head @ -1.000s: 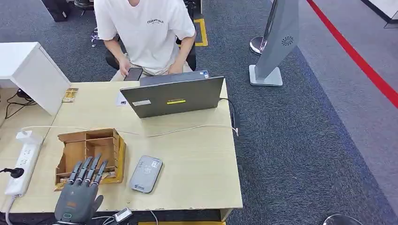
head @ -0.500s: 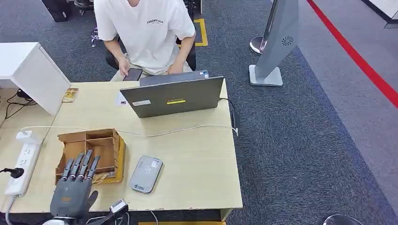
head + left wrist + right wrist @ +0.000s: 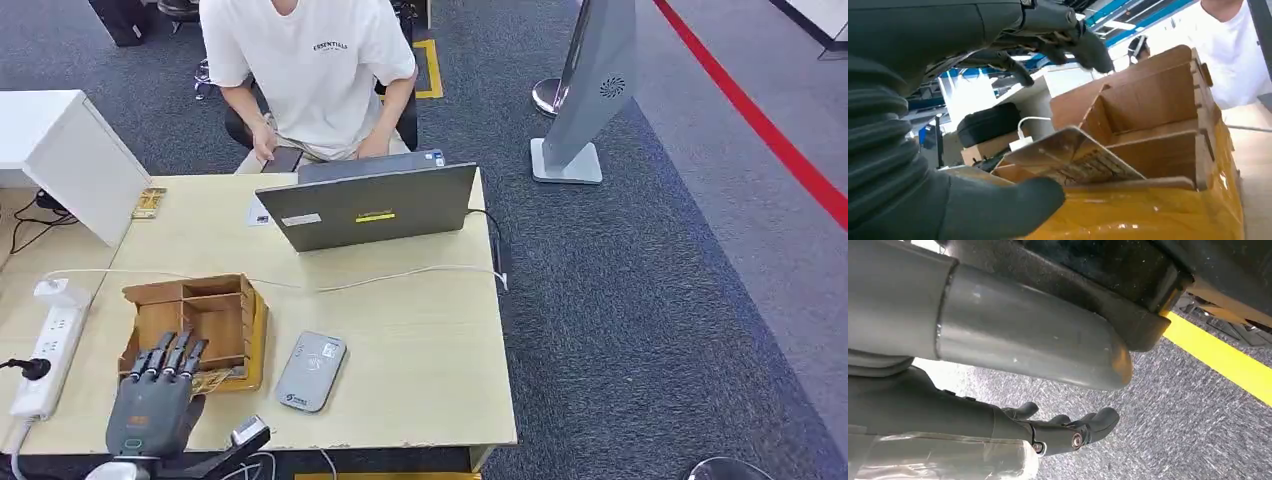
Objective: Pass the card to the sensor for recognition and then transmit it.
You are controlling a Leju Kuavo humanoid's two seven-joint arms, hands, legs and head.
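We see left robot hand (image 3: pixel 152 405) at near edge of surface (image 3: pixel 420 350), fingers spread over front of wooden box (image 3: pixel 200 320). Card (image 3: pixel 1073 157) leans tilted at box's front compartment, above thumb (image 3: pixel 998 210); not gripped. Grey sensor (image 3: pixel 311 371) lies just right of box. Right robot hand (image 3: pixel 1068 432) hangs over carpet, fingers loosely apart, holding nothing. Person (image 3: pixel 310 70) sits behind laptop (image 3: pixel 370 205).

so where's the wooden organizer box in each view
head view: the wooden organizer box sits near the table's front left, left of the grey card sensor, with the left hand at its near edge.
left wrist view: it is close up on the picture's right, dividers visible, a card tilted up at its near rim.
right wrist view: not in it.
shared landmark: the left hand's fingers above the box.
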